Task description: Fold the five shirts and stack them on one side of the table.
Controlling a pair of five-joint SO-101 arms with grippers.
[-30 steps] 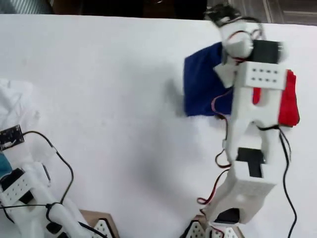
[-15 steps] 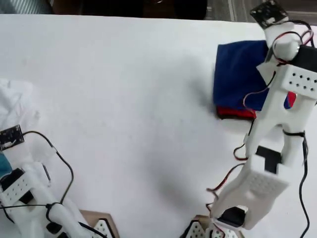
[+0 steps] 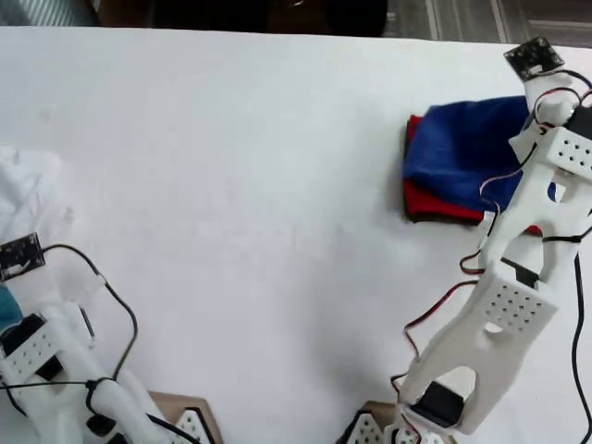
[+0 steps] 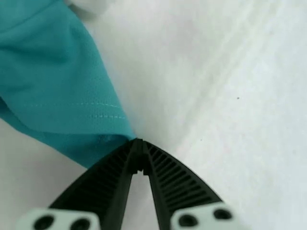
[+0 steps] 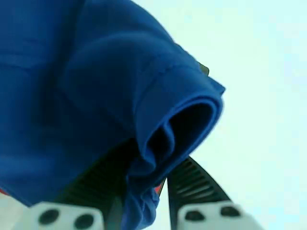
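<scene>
A folded blue shirt (image 3: 467,148) lies on top of a red shirt (image 3: 435,205) at the table's right side. The right arm (image 3: 518,296) leans over their right end. In the right wrist view my right gripper (image 5: 148,165) is shut on a rolled fold of the blue shirt (image 5: 96,96), with a sliver of red (image 5: 156,189) between the fingers. My left gripper (image 4: 138,146) is shut near the table's left front corner, its tips touching the edge of a teal shirt (image 4: 53,81). A crumpled white shirt (image 3: 28,190) lies at the left edge.
The left arm (image 3: 51,365) with its cables and a small circuit board (image 3: 20,256) sits at the front left. Both arm bases stand along the front edge. White tabletop (image 3: 240,166) stretches between the arms.
The right arm has swung to the right, carrying the blue shirt from mid-table onto the red shirt near the right edge. The left arm has not moved.
</scene>
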